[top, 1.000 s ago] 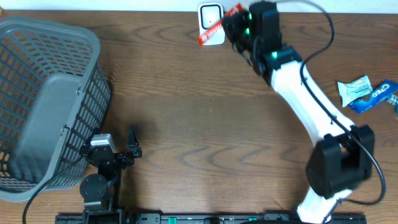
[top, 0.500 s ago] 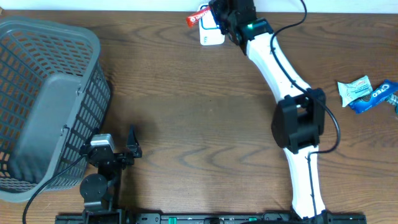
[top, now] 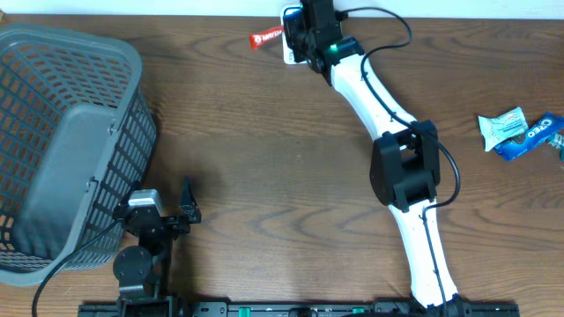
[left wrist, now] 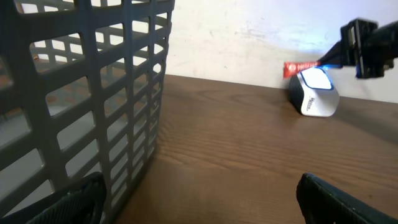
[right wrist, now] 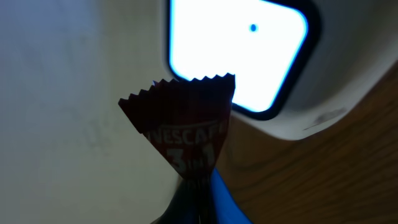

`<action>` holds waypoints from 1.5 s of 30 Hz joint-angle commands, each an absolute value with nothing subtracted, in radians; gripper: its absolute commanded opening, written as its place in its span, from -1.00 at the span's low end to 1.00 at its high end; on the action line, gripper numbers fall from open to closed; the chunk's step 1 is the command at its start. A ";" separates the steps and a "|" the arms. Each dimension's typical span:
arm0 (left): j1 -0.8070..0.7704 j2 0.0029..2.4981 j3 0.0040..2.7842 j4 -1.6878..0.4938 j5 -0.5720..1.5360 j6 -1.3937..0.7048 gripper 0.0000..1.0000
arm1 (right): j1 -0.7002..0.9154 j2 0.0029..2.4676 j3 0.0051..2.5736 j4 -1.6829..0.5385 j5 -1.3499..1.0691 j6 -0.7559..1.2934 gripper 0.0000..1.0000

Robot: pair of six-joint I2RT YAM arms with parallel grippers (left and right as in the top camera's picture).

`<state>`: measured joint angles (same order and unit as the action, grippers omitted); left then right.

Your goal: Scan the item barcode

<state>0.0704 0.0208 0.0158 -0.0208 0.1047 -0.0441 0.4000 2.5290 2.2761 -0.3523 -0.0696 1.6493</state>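
Note:
A red Nescafe sachet (top: 264, 39) sticks out to the left of my right gripper (top: 287, 38), which is shut on its right end at the table's far edge. Most of the white barcode scanner (top: 290, 55) is covered by the gripper in the overhead view. In the right wrist view the sachet (right wrist: 186, 134) rises from my shut right gripper (right wrist: 200, 202), its zigzag edge overlapping the scanner's lit window (right wrist: 239, 50). The left wrist view has the scanner (left wrist: 314, 93) far off with the sachet (left wrist: 300, 67) above it. My left gripper (left wrist: 199, 202) rests open and empty by the basket.
A large grey mesh basket (top: 70, 141) fills the left side, close against my left gripper (top: 163, 204). Two snack packets, one light blue (top: 502, 126) and one dark blue (top: 539, 136), lie at the right edge. A pale wall runs behind the scanner.
My right arm has swung left along the far edge, carrying the sachet from over the scanner to its left side. The left arm has not moved.

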 commanded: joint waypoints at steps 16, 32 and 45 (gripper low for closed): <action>0.075 0.020 0.004 -0.060 0.122 -0.027 0.96 | 0.380 2.540 2.297 -0.488 -0.130 1.645 -0.97; 0.075 0.020 0.004 -0.060 0.122 -0.027 0.96 | 0.270 2.274 2.298 -1.200 0.060 1.378 -0.97; 0.075 0.020 0.004 -0.060 0.122 -0.027 0.96 | 0.250 2.358 2.296 -1.252 -0.050 1.006 0.96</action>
<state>0.0704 0.0208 0.0158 -0.0212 0.1047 -0.0441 0.2356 2.2959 2.2917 -1.2568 0.0200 1.1061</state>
